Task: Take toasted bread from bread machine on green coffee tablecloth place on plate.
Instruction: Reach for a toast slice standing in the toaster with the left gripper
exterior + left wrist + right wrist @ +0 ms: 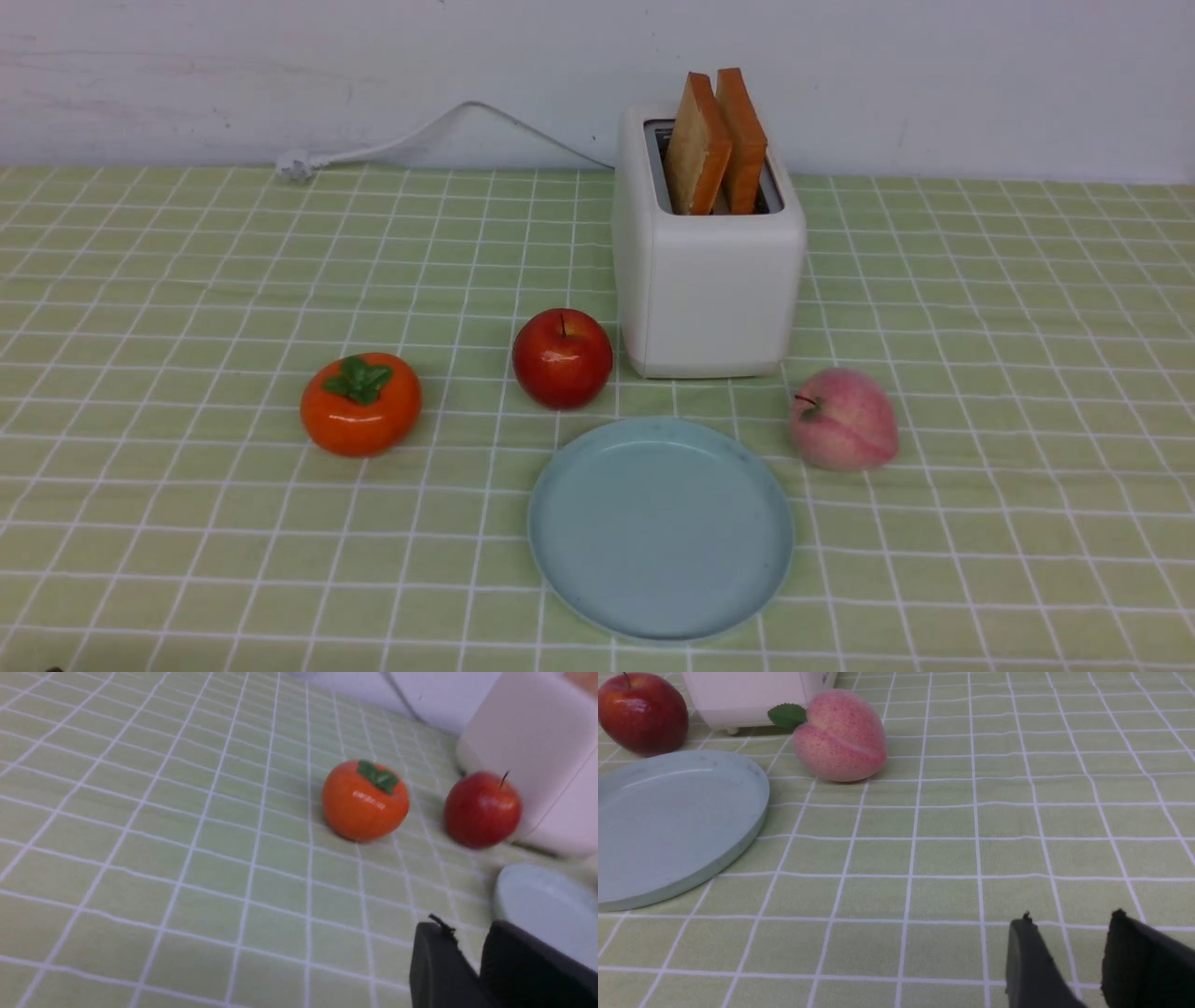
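Tan, speckled, orange-crusted toasted bread [695, 151]

Bright, even light on the front view, sharp all over. Small white glints sit on the glossy red apple [562, 359] and the shiny orange persimmon [360, 404], and short soft shadows hug them on the yellow-green checked cloth [187, 280]. Left wrist view is smeared, the boxy white toaster [537, 751] soft-edged. Right wrist view is crisper; the black right claw [1071, 917] blurs up close.
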Available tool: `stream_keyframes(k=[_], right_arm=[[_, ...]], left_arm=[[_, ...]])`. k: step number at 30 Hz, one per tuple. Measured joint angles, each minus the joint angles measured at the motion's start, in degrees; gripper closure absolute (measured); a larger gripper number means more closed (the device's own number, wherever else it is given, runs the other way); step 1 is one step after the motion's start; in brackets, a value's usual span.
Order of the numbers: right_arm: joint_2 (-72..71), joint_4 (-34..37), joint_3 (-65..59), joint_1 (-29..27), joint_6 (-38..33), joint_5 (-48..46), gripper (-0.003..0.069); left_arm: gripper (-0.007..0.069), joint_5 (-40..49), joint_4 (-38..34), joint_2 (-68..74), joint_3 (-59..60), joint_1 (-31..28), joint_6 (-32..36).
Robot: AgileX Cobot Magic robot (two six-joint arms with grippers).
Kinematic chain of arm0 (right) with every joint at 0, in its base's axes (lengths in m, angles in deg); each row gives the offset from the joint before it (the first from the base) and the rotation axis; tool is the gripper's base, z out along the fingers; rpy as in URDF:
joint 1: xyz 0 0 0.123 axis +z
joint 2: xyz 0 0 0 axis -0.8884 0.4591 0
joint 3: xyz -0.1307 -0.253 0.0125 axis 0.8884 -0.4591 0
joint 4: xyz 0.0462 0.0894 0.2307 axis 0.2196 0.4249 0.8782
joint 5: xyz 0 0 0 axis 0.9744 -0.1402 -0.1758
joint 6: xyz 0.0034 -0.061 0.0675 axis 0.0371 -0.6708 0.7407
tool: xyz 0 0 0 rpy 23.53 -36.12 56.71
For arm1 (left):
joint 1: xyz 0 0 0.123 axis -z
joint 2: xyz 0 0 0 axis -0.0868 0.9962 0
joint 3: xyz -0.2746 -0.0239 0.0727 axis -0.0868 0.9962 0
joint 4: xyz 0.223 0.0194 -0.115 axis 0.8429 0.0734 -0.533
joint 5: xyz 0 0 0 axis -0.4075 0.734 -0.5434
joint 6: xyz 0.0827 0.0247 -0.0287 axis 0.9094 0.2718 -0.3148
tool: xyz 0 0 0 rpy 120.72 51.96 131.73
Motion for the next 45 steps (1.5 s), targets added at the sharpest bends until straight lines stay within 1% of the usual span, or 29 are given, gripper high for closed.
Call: stream_keyframes(k=[1,2,4,5,6,7,10,12,14,16,20,21,22,25,26,28,29,30,32,33,35,36,39,41,42,44,45], right_arm=[[0.0,0.0,0.0,0.0,0.0,0.0,0.0419],[0.0,0.0,0.0,0.0,0.0,0.0,0.0419],[0.0,0.0,0.0,0.0,0.0,0.0,0.0419],[0.0,0.0,0.0,0.0,0.0,0.0,0.0419],[0.0,0.0,0.0,0.0,0.0,0.0,0.0419],[0.0,0.0,0.0,0.0,0.0,0.0,0.0419],[0.0,0.0,0.0,0.0,0.0,0.0,0.0419],[0.0,0.0,0.0,0.0,0.0,0.0,0.0419],[0.0,0.0,0.0,0.0,0.0,0.0,0.0419],[0.0,0.0,0.0,0.0,0.0,0.0,0.0419],[0.0,0.0,0.0,0.0,0.0,0.0,0.0419],[0.0,0.0,0.0,0.0,0.0,0.0,0.0419],[0.0,0.0,0.0,0.0,0.0,0.0,0.0419],[0.0,0.2,-0.3,0.0,0.0,2.0,0.0419],[0.0,0.7,-0.4,0.0,0.0,2.7,0.0419],[0.0,2.5,-0.6,0.0,0.4,4.5,0.0419],[0.0,4.7,-0.6,0.0,1.2,6.2,0.0419],[0.0,5.5,-0.6,0.0,1.4,6.5,0.0419],[0.0,11.9,-0.6,0.0,3.9,10.5,0.0419],[0.0,12.3,-0.6,0.0,4.1,10.8,0.0419],[0.0,17.9,-0.6,0.0,6.4,13.4,0.0419],[0.0,18.5,-0.6,0.0,6.4,13.6,0.0419],[0.0,22.8,-0.6,0.0,7.3,16.1,0.0421],[0.0,23.8,-0.2,0.0,7.3,15.6,0.0429],[0.3,24.2,2.1,0.0,7.2,13.2,0.0452],[2.7,23.8,6.5,0.0,5.4,8.8,0.0494],[4.8,23.1,9.5,0.0,3.7,4.9,0.0518]], left_arm=[[0.0477,-1.5,-3.2,0.0,0.0,0.0,-0.9],[0.0477,-1.8,-3.2,0.0,0.0,0.0,-1.0],[0.0477,-5.8,-12.6,0.0,0.0,0.0,-2.9],[0.0477,-7.0,-15.9,0.0,0.0,0.0,-3.2],[0.0477,-7.3,-16.6,0.0,0.0,0.0,-3.3],[0.0475,-9.1,-21.3,0.0,0.0,0.0,-3.5],[0.047,-11.5,-25.6,0.0,0.0,0.0,-3.3],[0.0468,-15.3,-28.4,0.0,0.0,0.0,-1.9],[0.047,-17.0,-29.1,0.0,0.0,0.0,-1.1],[0.0484,-16.7,-29.3,0.0,-0.1,0.0,-0.7],[0.0617,-8.8,-25.9,0.1,-5.6,0.0,3.7],[0.0638,-7.3,-24.7,0.8,-7.3,0.0,5.5],[0.0638,-6.9,-24.4,1.0,-8.0,0.0,6.3],[0.0638,-0.3,-22.2,8.3,-14.0,0.0,11.1],[0.0638,1.6,-22.0,9.9,-14.9,0.0,11.7],[0.0638,4.4,-21.7,14.0,-17.3,0.1,13.8],[0.0638,5.5,-21.7,17.4,-19.0,0.5,15.5],[0.0638,5.6,-21.7,18.3,-19.8,0.7,16.3],[0.0638,5.7,-22.1,23.8,-23.1,3.1,19.3],[0.0638,5.7,-22.2,24.2,-23.6,3.5,19.8],[0.0638,5.5,-23.7,30.0,-26.7,6.7,23.0],[0.0638,5.4,-23.8,30.4,-26.7,6.9,23.2],[0.0638,1.7,-27.5,37.9,-29.9,10.9,28.4],[0.0638,-1.4,-29.2,41.5,-31.4,12.9,31.7],[0.0638,-4.1,-30.9,46.0,-33.5,15.7,36.1],[0.0638,-7.8,-33.3,51.2,-36.3,20.1,40.8],[0.0638,-9.8,-34.6,54.2,-38.1,22.5,43.3]])
